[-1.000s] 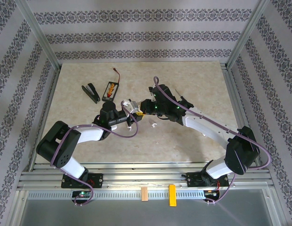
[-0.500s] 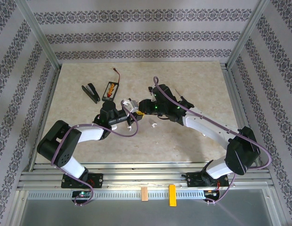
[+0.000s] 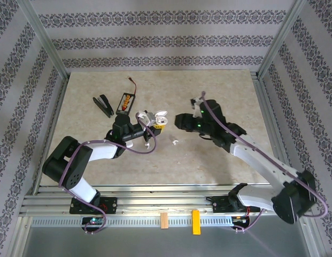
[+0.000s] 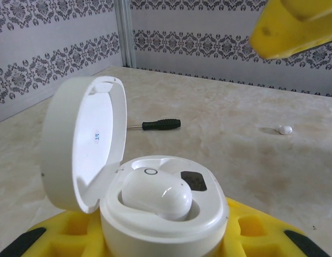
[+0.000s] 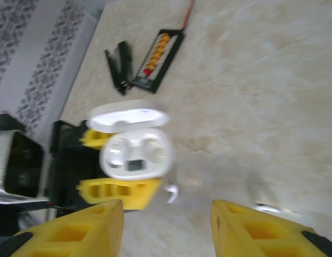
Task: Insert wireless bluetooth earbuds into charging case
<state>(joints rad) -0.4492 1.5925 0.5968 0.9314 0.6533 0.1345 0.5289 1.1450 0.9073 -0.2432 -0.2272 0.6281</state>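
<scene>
Earbud one [image 4: 155, 195] sits in the open charging case [image 4: 171, 217] clamped by my left claw [image 4: 163, 243]; earbud two [image 5: 171, 194] lies on the desk [image 5: 262, 80] nearby. My right claw [image 5: 166, 227] gapes empty; a skewed pinch could flick it away

Overhead view: bright, even, diffuse light falls across the pale bench [image 3: 208, 96], with only faint soft shadows under the arms, and detail is sharp except on the motion-blurred right arm. Left wrist view: the open charging case [image 4: 155, 214] is crisp, with soft highlights on the glossy white earbud [image 4: 157, 195] inside. A yellow shape [image 4: 299, 27] in the top right corner is out of focus. Right wrist view: motion blur smears everything except the yellow fingers [image 5: 75, 230] of the right hand [image 5: 167, 211].
</scene>
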